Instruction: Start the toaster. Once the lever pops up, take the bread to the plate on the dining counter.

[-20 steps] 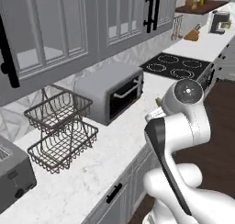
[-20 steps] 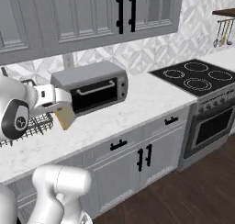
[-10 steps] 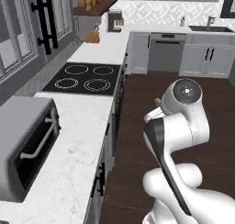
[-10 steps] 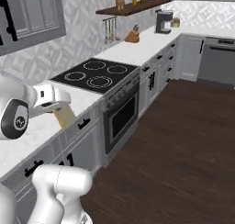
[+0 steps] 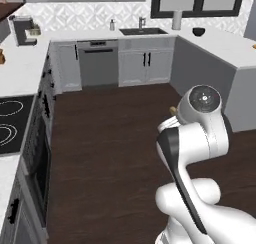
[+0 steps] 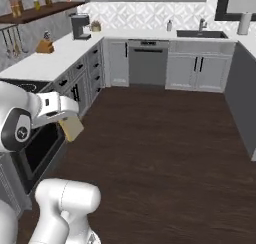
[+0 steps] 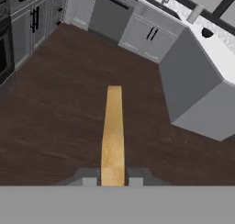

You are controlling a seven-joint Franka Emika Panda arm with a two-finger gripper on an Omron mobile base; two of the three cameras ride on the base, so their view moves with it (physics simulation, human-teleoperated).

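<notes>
In the left base view our arm hides most of the gripper; the grey counter (image 5: 235,83) lies ahead to the right. In the right base view our gripper (image 6: 67,123) pinches the bread (image 6: 72,128). In the hand view the bread (image 7: 113,136) points edge-on at the floor, counter up-right.

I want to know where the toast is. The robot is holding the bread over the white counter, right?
Not quite. The gripper is holding the bread, but over the dark wood floor, not a white counter. The hand view shows the slice with floorboards beneath it, and the right base view shows the bread above the same floor.
</notes>
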